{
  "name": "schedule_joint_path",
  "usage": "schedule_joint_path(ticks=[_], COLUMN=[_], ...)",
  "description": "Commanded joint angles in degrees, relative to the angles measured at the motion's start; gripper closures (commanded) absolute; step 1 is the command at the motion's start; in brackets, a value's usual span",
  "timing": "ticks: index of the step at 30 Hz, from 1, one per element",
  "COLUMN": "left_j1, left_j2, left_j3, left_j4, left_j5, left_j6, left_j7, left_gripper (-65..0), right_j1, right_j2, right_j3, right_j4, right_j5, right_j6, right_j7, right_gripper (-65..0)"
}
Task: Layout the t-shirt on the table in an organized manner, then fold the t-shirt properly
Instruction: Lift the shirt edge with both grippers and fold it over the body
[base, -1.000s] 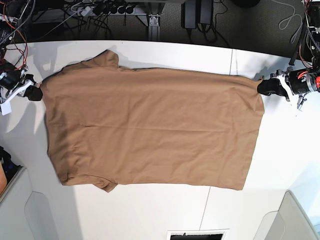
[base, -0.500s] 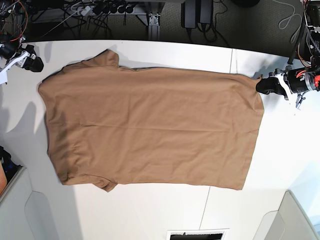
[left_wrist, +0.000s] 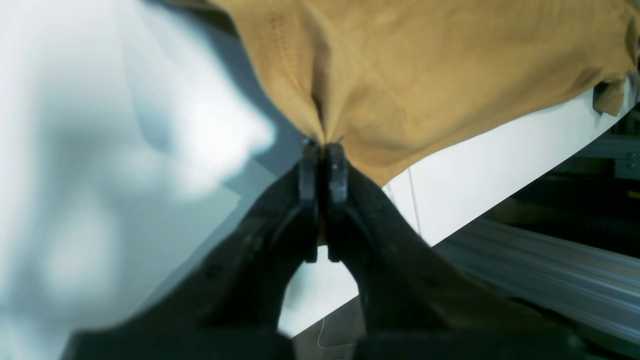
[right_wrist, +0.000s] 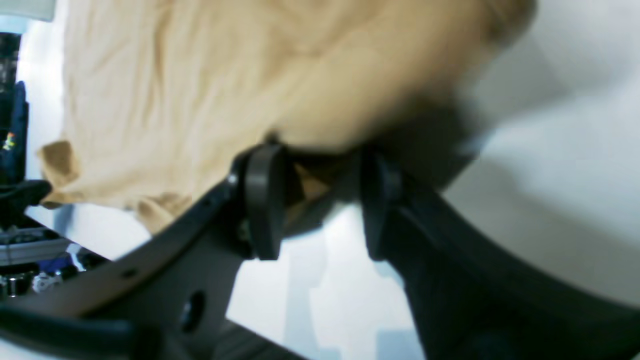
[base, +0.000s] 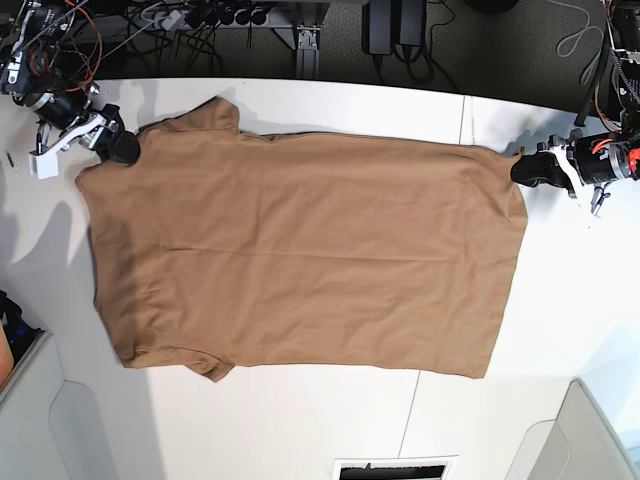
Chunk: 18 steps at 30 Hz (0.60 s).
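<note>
1. The t-shirt (base: 300, 250) lies spread nearly flat on the white tabletop (base: 560, 330), one layer over the other. Sleeves and neck end are toward the right claw's side, the hem toward the left claw's side.
2. The left claw (left_wrist: 322, 160) is pinched fully closed on the shirt's hem corner. Cloth bunches into a tight pleat right at the tips, and that corner is held well above the tabletop.
3. The right claw (right_wrist: 315, 200) has its jaws parted with a clear gap and nothing between them. It hangs over the shirt's shoulder edge beside the far sleeve. The wrist view is blurred, so I cannot tell whether it touches the cloth.
4. Handling, judged: thin, soft, limp cotton, very light. It will not hold a shape and drapes and wrinkles wherever it is pulled. Faint creases run across the body.
5. It likely drags easily on the smooth tabletop, so one-sided pulls would skew the whole shirt.
6. Where to grip, judged: edges and corners only, meaning hem corners, shoulder seams and sleeve cuffs, pinching both layers together. A mid-panel grab would just tent the fabric.
7. Risk: catching only the top layer at the shoulder edge, or a slipping pinch on thin cloth.
</note>
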<state>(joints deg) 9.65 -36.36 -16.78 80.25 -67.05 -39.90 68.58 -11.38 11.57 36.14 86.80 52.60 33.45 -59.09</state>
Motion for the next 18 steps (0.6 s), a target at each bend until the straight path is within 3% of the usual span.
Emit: schedule_joint_path(ticks=[1,3,7,18], left_j1=[-0.6,-0.6,-0.6,-1.1], left_j2=[-1.3,-1.3,-1.3,-2.8], left_j3=[-0.5,-0.5,-0.5,-0.5], left_j4=[0.7,0.7,0.7,3.3], left_j5=[-1.3,-1.3,-1.3,-2.8], left_j6=[-0.1,-0.1,-0.1,-0.1], left_j7=[-0.6,-0.6,-0.6,-0.4], left_gripper=[0.0,0.0,0.0,0.0], right_j1=[0.5,0.5,0.5,0.5], right_j2=[0.3,-0.3,-0.3,0.2], right_j3=[-0.2,-0.7,-0.9,2.9], right_j4=[0.9,0.9,0.9,4.4], right_j5=[-0.4,-0.9,-1.0,-0.9], right_j6=[0.4,0.3,0.2,0.4], right_j7=[0.7,1.3,1.2,1.0], right_gripper=[-25.6,-22.6,0.0,0.0])
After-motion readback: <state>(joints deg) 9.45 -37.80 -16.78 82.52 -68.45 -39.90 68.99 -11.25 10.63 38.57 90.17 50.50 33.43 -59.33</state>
